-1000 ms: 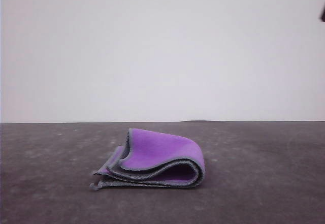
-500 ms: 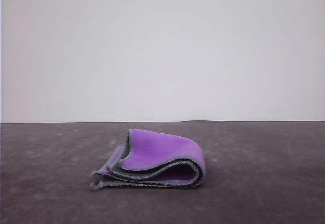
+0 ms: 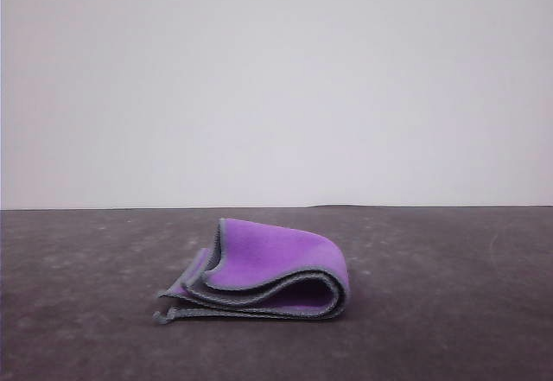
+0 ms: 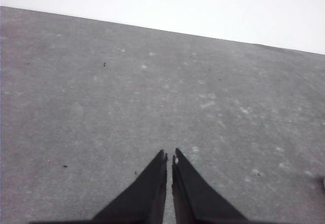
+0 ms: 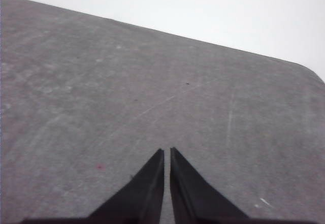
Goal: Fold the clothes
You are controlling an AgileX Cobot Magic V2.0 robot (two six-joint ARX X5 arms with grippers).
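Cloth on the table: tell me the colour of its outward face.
Bright purple, edged in grey stitching; the folded cloth shows best in the front view.

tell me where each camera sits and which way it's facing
Front view: low, looking forward over the grey table at the folded purple cloth; no robot parts.
Left wrist view: on the left arm, looking down over the shut left gripper at bare table.
Right wrist view: same, over the shut right gripper.
All share the tabletop.

One folded cloth [image 3: 259, 273], two pincers [image 4: 169, 158] [image 5: 167, 153]
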